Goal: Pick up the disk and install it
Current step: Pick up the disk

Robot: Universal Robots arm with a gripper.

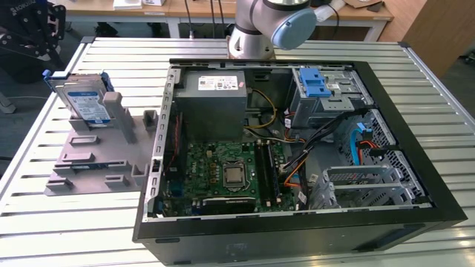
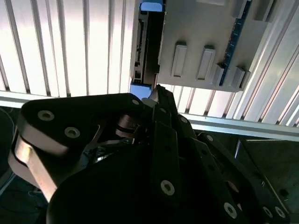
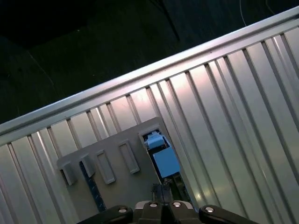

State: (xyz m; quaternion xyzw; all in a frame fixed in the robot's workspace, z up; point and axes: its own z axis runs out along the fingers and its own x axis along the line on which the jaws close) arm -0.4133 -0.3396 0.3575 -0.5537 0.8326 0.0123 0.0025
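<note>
The disk (image 1: 87, 103) stands on edge in a grey slotted holder (image 1: 97, 161) on the slatted table, at the exterior view's left beside the open computer case. Its blue-and-white label faces the camera and a blue frame edges it. My gripper (image 1: 33, 39) hangs above and behind the disk, near the table's far left corner, apart from it. In the second wrist view the disk (image 2: 142, 51) shows edge-on just beyond the gripper (image 2: 156, 91), whose fingers meet at a tip, shut on nothing. In the first wrist view the disk's blue top (image 3: 164, 161) lies just ahead of the gripper (image 3: 161, 191).
The open black computer case (image 1: 415, 183) fills the table's middle and right, with a green motherboard (image 1: 230, 169), a grey power supply (image 1: 215, 100) and a silver drive cage (image 1: 326, 100) under a blue latch. The table edge (image 3: 140, 74) runs close by the holder.
</note>
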